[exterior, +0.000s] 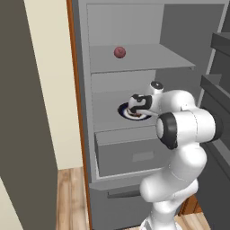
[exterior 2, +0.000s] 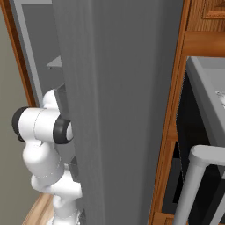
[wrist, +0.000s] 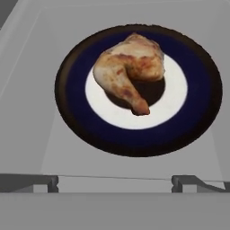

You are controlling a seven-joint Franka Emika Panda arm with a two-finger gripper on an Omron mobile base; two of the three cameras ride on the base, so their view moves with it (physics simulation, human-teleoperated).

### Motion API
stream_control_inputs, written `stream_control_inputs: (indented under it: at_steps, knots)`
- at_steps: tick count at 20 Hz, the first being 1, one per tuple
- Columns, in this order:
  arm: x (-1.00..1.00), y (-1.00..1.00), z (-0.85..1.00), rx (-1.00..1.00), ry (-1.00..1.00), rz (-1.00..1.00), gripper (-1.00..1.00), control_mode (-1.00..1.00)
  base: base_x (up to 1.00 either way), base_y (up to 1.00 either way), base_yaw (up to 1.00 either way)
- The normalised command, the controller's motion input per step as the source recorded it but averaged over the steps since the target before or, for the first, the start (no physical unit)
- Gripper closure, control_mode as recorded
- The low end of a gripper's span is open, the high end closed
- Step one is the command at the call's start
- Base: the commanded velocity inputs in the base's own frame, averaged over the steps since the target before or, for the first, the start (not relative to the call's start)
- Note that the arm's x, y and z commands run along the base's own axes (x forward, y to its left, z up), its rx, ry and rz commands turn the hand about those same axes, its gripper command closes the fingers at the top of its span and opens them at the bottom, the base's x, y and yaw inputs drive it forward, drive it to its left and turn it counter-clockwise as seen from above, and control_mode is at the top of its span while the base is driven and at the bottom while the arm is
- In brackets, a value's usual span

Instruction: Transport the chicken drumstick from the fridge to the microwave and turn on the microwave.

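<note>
Hand view: drumstick [wrist: 129, 74] on white-centred, dark-rimmed plate [wrist: 72, 112] on fridge [exterior: 188, 40] shelf. Left base view: red ball [exterior: 119, 52] on shelf above. Pincer [wrist: 115, 182] open, above plate, drumstick ahead, untouched.

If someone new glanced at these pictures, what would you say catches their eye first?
Probably the golden-brown chicken drumstick lying on a round plate with a dark blue rim and white centre, on a middle shelf of the open grey fridge. Next, the white arm reaching in, its open gripper poised over the plate. A small reddish-pink ball sits alone on the shelf above.
</note>
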Motion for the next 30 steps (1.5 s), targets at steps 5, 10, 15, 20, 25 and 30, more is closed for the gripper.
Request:
stream_control_inputs:
  at_steps: [5, 10, 15, 20, 25, 30]
  knots:
    - [0.13, -0.02, -0.06, 0.0, 0.0, 0.0, -1.0, -1.0, 0.0, 0.0, 0.0]
    - [0.1, -0.02, -0.09, 0.0, 0.0, 0.0, -1.0, -1.0, 0.0, 0.0, 0.0]
    - [0.17, 0.0, -0.1, 0.0, 0.0, 0.0, -1.0, -1.0, 0.0, 0.0, 0.0]
    - [0.2, 0.0, -0.1, 0.0, 0.0, 0.0, -1.0, -1.0, 0.0, 0.0, 0.0]
    - [0.21, 0.0, -0.1, 0.0, 0.0, 0.0, -1.0, -1.0, 0.0, 0.0, 0.0]
    - [0.18, 0.0, -0.1, 0.0, 0.0, 0.0, -1.0, -1.0, 0.0, 0.0, 0.0]
